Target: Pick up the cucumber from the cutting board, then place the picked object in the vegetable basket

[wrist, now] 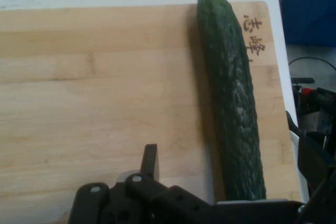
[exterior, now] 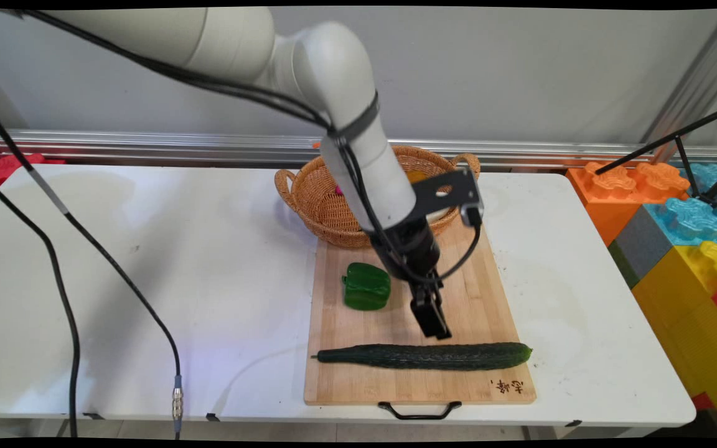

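Claw (exterior: 438, 323) low over the cutting board (exterior: 358, 379), just behind the cucumber (exterior: 424, 356) lying along the board's near edge; open. Green pepper (exterior: 366, 287) on the board beside the claw. Wicker basket (exterior: 315, 199) at the board's far edge, toward the worktop's (exterior: 147, 261) back.

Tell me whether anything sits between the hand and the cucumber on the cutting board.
Nothing visible does. The hand hangs just above the cucumber, with only bare cutting board near it. The green pepper sits off to one side.
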Motion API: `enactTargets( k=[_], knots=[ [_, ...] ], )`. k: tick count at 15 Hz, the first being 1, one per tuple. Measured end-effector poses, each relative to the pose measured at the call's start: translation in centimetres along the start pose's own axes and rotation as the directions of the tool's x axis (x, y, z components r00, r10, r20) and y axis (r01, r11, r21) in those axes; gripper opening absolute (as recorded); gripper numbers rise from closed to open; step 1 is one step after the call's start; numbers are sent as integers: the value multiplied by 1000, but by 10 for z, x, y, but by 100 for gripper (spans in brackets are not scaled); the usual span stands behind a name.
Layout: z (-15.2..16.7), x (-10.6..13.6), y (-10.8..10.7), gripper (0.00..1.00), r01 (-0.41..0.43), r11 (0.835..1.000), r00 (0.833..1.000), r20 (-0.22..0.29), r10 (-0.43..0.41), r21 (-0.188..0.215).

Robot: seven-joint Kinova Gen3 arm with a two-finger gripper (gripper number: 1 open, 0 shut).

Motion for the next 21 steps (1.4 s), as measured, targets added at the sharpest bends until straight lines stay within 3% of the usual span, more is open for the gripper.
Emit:
enactTargets(
  k=[12,13,21],
  knots=[
    [56,-27,15,100,-26,1000,999,26,26,3],
    [58,-28,16,0,-30,1000,999,24,30,3],
    [55,-33,24,0,-35,999,999,5,35,3]
  ],
)
